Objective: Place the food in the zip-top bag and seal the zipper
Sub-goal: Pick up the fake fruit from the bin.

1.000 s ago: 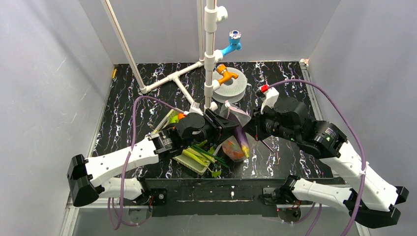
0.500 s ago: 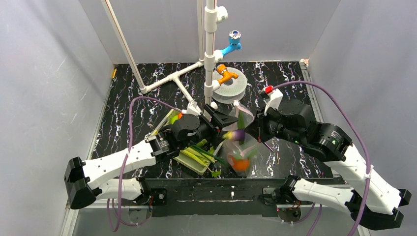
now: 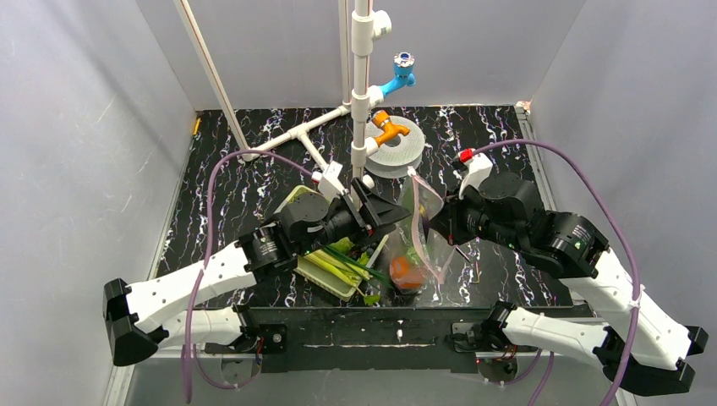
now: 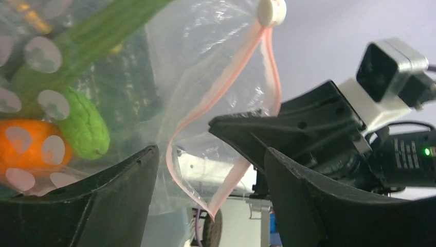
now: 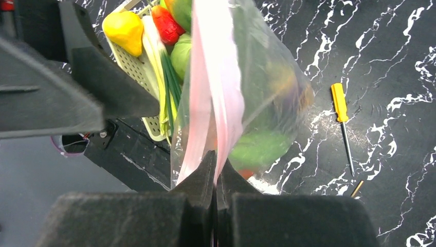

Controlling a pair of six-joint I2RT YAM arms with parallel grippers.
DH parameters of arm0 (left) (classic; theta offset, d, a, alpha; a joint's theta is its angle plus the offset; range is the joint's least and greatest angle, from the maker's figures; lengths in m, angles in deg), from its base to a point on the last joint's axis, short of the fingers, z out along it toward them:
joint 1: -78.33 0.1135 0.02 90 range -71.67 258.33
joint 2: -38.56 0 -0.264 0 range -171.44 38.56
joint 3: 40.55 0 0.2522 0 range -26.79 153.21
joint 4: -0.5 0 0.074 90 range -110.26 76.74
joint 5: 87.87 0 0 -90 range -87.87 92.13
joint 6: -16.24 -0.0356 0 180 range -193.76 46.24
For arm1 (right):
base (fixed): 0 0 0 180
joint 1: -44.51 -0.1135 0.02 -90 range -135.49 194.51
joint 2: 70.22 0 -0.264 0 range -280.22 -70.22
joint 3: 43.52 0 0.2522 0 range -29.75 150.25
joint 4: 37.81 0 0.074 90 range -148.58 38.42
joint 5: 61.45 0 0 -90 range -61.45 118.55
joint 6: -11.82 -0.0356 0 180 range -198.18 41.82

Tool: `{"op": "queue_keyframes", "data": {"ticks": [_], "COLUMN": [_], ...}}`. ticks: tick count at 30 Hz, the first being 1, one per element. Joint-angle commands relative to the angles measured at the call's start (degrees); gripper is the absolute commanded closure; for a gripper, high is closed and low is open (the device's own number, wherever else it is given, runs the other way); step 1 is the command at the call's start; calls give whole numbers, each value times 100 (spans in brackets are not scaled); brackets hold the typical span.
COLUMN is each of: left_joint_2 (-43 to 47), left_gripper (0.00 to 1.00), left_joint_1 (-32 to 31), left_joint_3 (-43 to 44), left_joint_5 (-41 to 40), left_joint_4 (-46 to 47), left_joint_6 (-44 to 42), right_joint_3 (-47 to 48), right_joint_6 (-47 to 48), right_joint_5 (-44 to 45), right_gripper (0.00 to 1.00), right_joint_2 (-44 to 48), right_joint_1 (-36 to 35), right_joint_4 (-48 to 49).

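The clear zip-top bag (image 3: 423, 254) hangs upright between my two grippers. My right gripper (image 5: 216, 162) is shut on the pinkish-red zipper (image 5: 216, 77) midway along one side of the bag's mouth. My left gripper (image 4: 211, 154) is open, and a loop of the zipper (image 4: 231, 77) hangs between its fingers without being pinched. A white slider (image 4: 271, 11) sits at the strip's far end. Inside the bag (image 4: 195, 56) are an orange fruit (image 4: 31, 149), a green piece (image 4: 85, 128) and a long green cucumber (image 4: 77, 41). The orange fruit also shows in the top view (image 3: 407, 272).
The pale green mesh basket (image 5: 131, 67) lies left of the bag with a yellow fruit (image 5: 123, 28), a red piece (image 5: 165, 23) and green stalks. A yellow-handled screwdriver (image 5: 339, 103) lies on the black marbled table to the right. White pipes (image 3: 362, 85) and a spool (image 3: 397, 145) stand behind.
The purple piece at the bag's mouth has dropped into the bag. My left gripper has risen. The bag now hangs straighter.
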Motion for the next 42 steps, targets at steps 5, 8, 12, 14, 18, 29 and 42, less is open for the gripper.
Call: {"op": "queue_keyframes", "data": {"ticks": [5, 8, 12, 14, 18, 29, 42], "left_joint_2": [-364, -473, -322, -197, -9, 788, 478], "left_gripper": [30, 30, 28, 25, 17, 12, 12], "left_joint_1": [-3, -7, -7, -6, -7, -7, 0], "left_joint_3": [1389, 1606, 1606, 1533, 1689, 1962, 1263], "left_joint_5": [917, 784, 438, 92, -355, -1909, -3402], "left_joint_4": [-1336, -1835, -2127, -2277, -2891, -5251, -7050], "left_joint_6": [-1986, -2202, -2467, -2577, -2835, -3120, -2418], "right_joint_3": [407, 270, 184, 108, -53, -141, -326], "right_joint_6": [53, 52, 80, 80, 60, 180, 156], "right_joint_5": [263, 242, 248, 235, 235, 314, 361], "right_gripper": [99, 99, 99, 99, 99, 99, 99], "right_joint_2": [-15, 25, 35, 75, 247, 329, 434], "right_joint_1": [-27, -27, -27, -27, -27, -27, -27], "right_joint_4": [146, 251, 263, 279, 410, 419, 417]}}
